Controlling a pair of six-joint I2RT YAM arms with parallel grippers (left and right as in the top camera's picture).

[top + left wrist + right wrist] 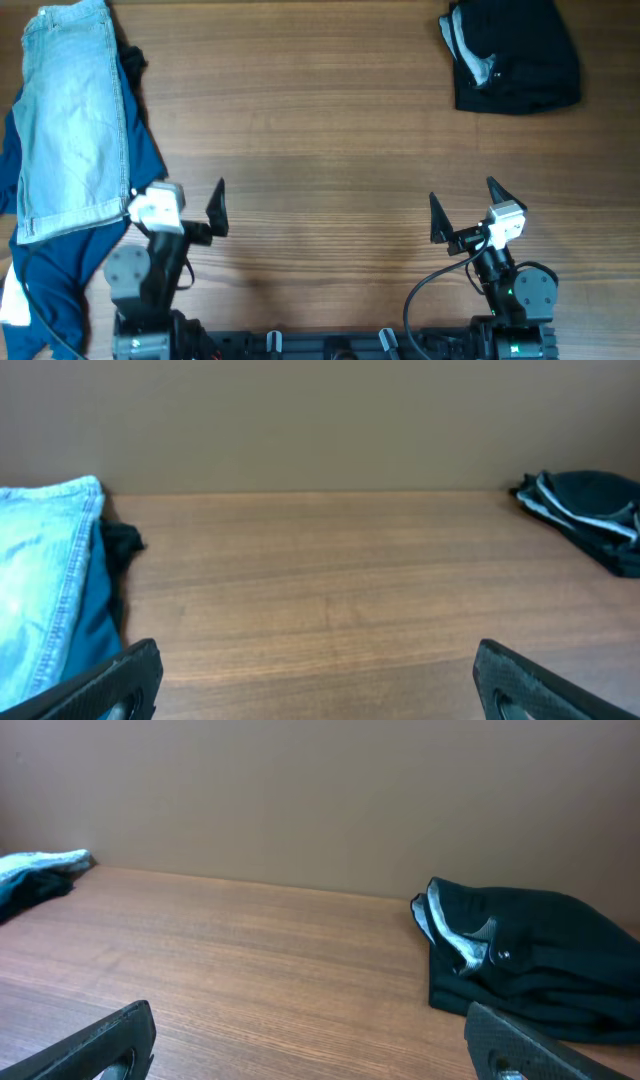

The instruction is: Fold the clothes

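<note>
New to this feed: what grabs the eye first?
The black shorts lie bunched at the far right corner of the table, with a light lining showing. At the left edge, pale denim shorts lie on top of a blue garment. The left gripper and right gripper are open at the near edge, holding nothing.

Tabletop centre open — black shorts block far right corner; denim shorts pile blocks left edge.

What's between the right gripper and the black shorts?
Nothing: only bare table separates the right gripper from the black shorts, clearest in the overhead view; the right wrist view agrees.
</note>
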